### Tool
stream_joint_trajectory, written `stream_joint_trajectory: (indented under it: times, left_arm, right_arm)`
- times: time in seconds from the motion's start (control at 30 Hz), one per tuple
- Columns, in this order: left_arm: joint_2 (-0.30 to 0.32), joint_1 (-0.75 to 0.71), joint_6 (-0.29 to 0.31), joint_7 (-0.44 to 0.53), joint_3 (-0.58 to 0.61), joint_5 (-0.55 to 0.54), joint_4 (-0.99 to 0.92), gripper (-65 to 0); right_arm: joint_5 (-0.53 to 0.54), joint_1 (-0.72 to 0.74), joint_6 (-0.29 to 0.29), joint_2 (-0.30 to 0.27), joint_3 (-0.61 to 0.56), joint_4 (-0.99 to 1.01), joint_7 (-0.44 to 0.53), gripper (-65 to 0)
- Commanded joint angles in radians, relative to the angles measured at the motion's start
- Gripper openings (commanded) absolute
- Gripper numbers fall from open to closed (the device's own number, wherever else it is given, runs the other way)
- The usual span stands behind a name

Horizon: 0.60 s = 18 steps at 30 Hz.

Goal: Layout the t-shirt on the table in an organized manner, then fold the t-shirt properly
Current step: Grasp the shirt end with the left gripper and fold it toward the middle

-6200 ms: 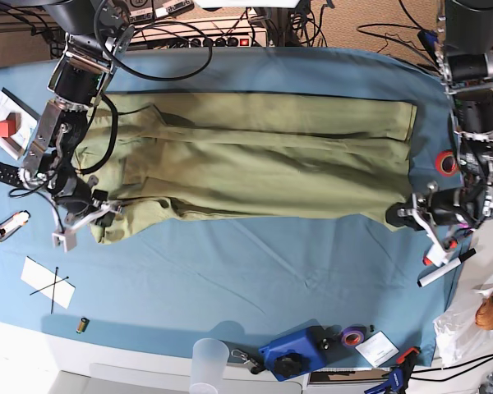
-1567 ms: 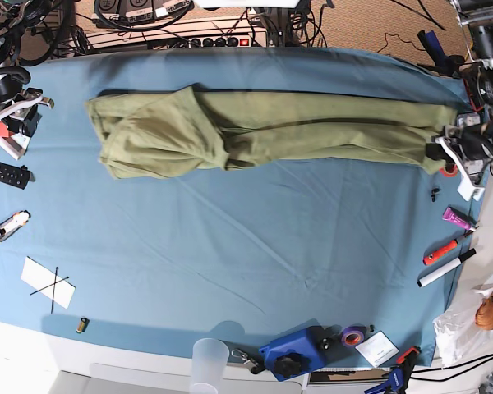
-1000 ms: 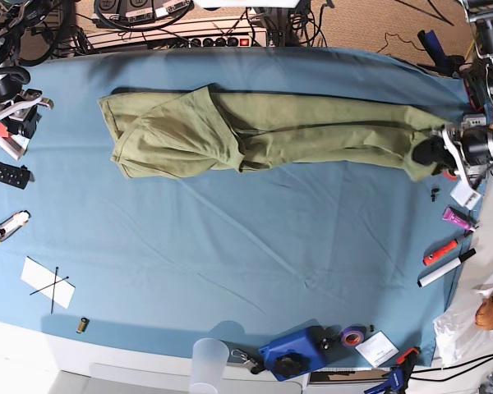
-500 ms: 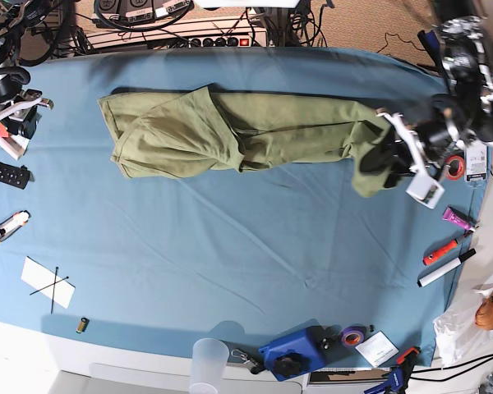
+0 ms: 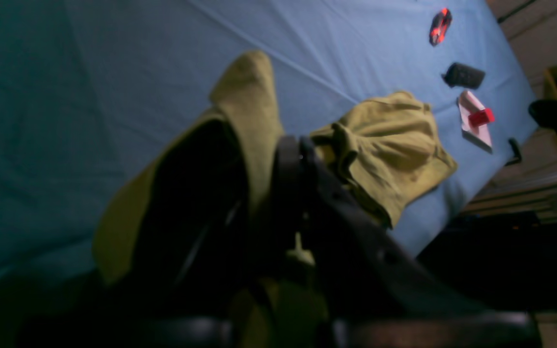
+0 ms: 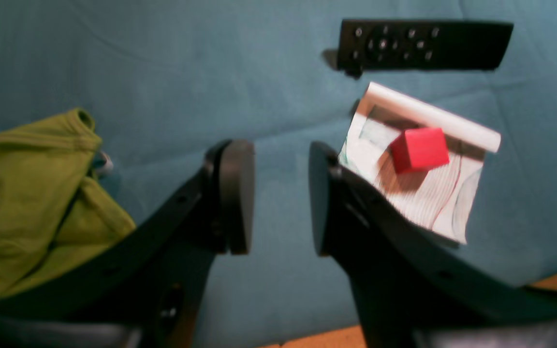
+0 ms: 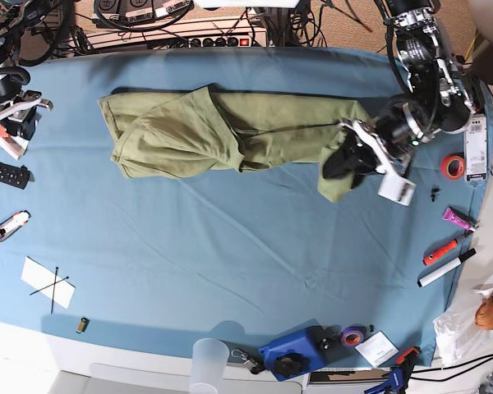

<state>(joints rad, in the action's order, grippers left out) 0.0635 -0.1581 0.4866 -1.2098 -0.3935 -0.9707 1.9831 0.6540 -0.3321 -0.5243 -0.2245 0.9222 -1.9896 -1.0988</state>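
Note:
The olive-green t-shirt [image 7: 230, 131] lies in a long, rumpled band across the far part of the light blue table [image 7: 246, 271], bunched thicker at its left end. My left gripper [image 7: 343, 162] is shut on the shirt's right end and holds it raised above the cloth. In the left wrist view a flap of the t-shirt [image 5: 254, 96] is pinched in the gripper [image 5: 269, 159]. My right gripper [image 7: 16, 115] hovers open at the table's left edge. In the right wrist view it [image 6: 276, 193] holds nothing, and the t-shirt [image 6: 22, 193] lies apart to its left.
A black remote [image 6: 423, 43] and a red cube [image 6: 418, 149] on a white card [image 6: 423, 198] lie by my right gripper. A red tape roll [image 7: 453, 167], markers [image 7: 444, 267], a blue device [image 7: 294, 351] and a clear cup [image 7: 208, 361] line the right and front edges.
My left gripper has lifted the shirt's right end and carried it leftward, away from the table's right edge, so the band is shorter. The right arm has risen and moved away to the left, its gripper now open.

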Motion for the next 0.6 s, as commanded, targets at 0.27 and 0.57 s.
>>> stream_joint_trajectory:
  times: [0.27, 0.57]
  left_arm:
    - [0.000, -0.013, 0.003, 0.146, 0.314, 0.162, 0.015, -65.0]
    - [0.000, -0.013, -0.165, 0.302, 0.517, 0.504, 0.015, -65.0]
  right_arm:
    - [0.011, 0.002, -0.002, -0.019, 0.007, -0.013, 0.033, -45.4]
    - [0.011, 0.002, -0.002, -0.019, 0.007, -0.013, 0.033, -45.4]
